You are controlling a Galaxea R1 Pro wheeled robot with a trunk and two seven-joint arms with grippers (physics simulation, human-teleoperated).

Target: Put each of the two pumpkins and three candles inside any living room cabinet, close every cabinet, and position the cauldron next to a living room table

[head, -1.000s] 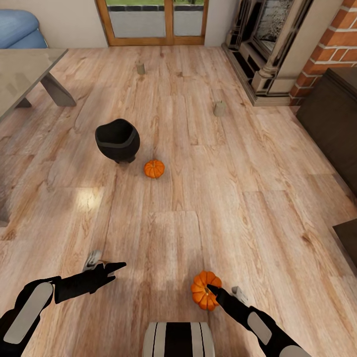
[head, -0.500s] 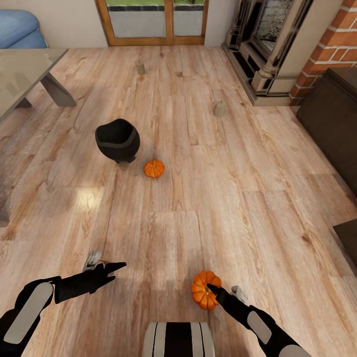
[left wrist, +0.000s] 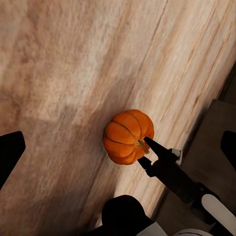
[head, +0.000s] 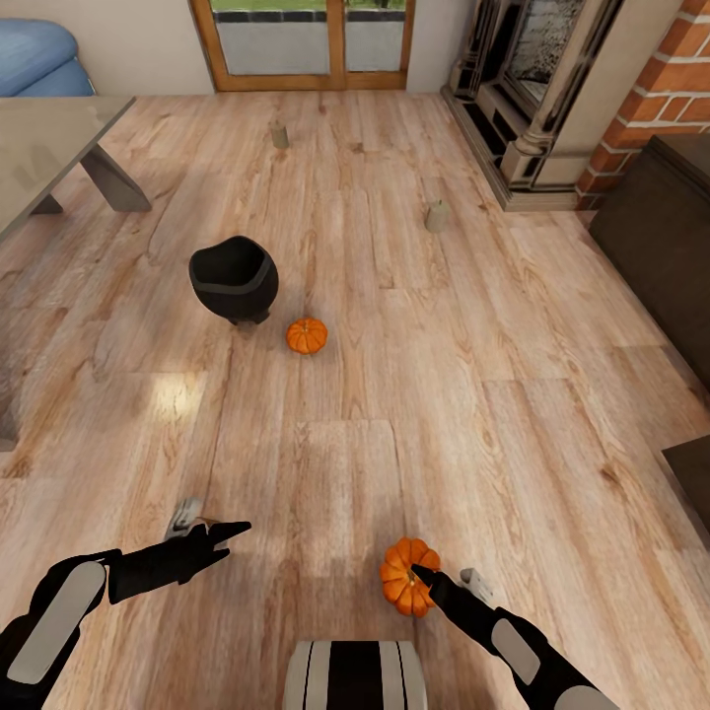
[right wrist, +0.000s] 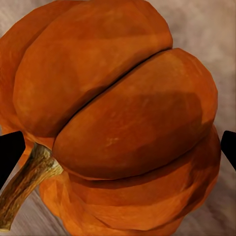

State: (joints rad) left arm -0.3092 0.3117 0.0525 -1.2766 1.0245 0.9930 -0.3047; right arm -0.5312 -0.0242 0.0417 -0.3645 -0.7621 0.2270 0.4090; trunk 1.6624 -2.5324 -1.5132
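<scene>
Cauldron (head: 234,278) upright on floor, contents unclear.

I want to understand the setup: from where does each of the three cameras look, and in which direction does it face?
Head view: high on the robot, facing forward and down over the floor; both arms and the trunk show.
Left wrist view: on the left arm, looking at the near pumpkin and the right gripper.
Right wrist view: on the right arm, facing that pumpkin close up; dark fingertips at the edges.
All three views share this pumpkin.

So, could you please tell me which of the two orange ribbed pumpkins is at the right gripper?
The near orange ribbed pumpkin, at the right gripper. The other pumpkin sits farther off beside the round black cauldron.
</scene>
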